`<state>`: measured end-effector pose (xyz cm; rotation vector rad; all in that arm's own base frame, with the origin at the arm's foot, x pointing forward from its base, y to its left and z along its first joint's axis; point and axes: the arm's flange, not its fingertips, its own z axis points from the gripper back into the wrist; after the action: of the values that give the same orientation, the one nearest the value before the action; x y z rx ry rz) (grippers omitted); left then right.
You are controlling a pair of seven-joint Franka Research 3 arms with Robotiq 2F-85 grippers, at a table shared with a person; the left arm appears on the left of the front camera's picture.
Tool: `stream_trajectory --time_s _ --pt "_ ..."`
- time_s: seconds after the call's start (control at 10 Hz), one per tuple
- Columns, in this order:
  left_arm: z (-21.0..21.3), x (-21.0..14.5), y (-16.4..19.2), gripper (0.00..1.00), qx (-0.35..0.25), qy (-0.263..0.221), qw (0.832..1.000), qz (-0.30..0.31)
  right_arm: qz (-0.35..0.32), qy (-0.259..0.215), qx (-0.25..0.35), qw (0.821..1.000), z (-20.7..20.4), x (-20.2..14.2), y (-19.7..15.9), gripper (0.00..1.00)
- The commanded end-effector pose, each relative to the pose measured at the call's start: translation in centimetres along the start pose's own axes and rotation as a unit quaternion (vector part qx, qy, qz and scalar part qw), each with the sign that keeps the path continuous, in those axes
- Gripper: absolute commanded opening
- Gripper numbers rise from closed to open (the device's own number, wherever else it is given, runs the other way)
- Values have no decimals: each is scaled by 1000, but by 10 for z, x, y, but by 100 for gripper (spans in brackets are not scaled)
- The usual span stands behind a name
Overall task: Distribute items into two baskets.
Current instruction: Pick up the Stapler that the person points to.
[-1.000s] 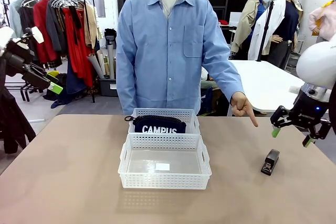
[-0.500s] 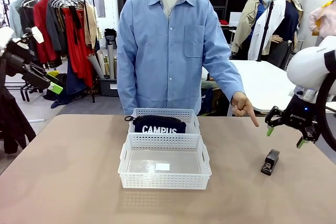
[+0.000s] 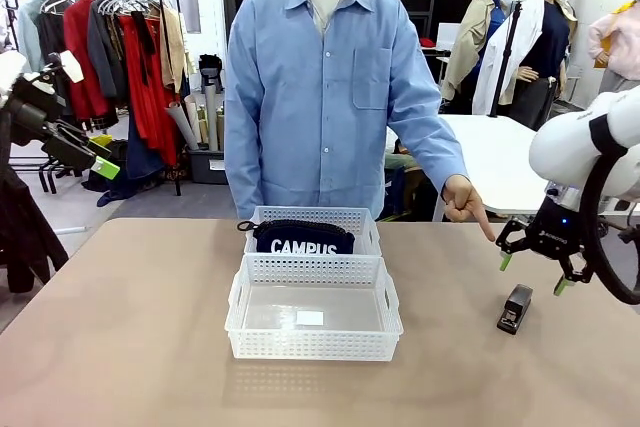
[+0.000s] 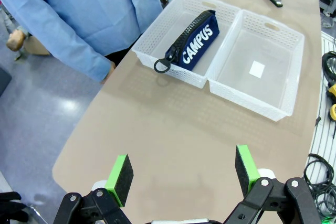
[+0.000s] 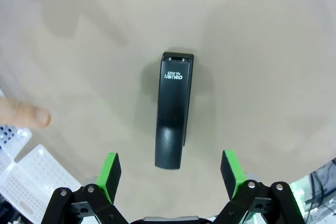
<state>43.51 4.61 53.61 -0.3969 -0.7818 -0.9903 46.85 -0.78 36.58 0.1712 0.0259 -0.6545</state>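
The tan table (image 3: pixel 120 347) runs across the front view, with a person (image 3: pixel 320 97) in a light blue shirt standing at its far side. The person's hand (image 3: pixel 463 202) is held out over the table's far edge, on the robot's right, with the index finger pointing down.

Two white lattice baskets stand touching, one behind the other, in the middle of the table. The near basket (image 3: pixel 313 349) holds nothing but the small white label on its base. The far basket (image 3: pixel 315 214) holds the navy pouch (image 3: pixel 303 239), which stands on its long edge with the "CAMPUS" lettering facing the robot and its zip pull hanging over the basket's rim.

The left gripper (image 4: pixel 182 176) hangs high above one end of the table, well apart from the baskets. Its jaws are spread wide, with only bare tabletop between the green pads.

The right gripper (image 3: pixel 532 273) hovers just above the black stapler (image 3: pixel 516 309) with its jaws wide apart, holding nothing and touching nothing. In the right wrist view the stapler lies flat on the table, centred in the gap between the pads and clear of both. It is well to the right of the baskets and near the pointing finger.
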Motion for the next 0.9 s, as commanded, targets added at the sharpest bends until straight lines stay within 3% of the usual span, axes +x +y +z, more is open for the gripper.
stream_trajectory --time_s 0.0,0.8 --pt "1 0 -1 100 1 0 1000 4 -32 0 7 999 -9 3 12 100" --pt "1 0 -1 100 1 0 1000 4 -56 -2 -14 998 -48 1 11 100"
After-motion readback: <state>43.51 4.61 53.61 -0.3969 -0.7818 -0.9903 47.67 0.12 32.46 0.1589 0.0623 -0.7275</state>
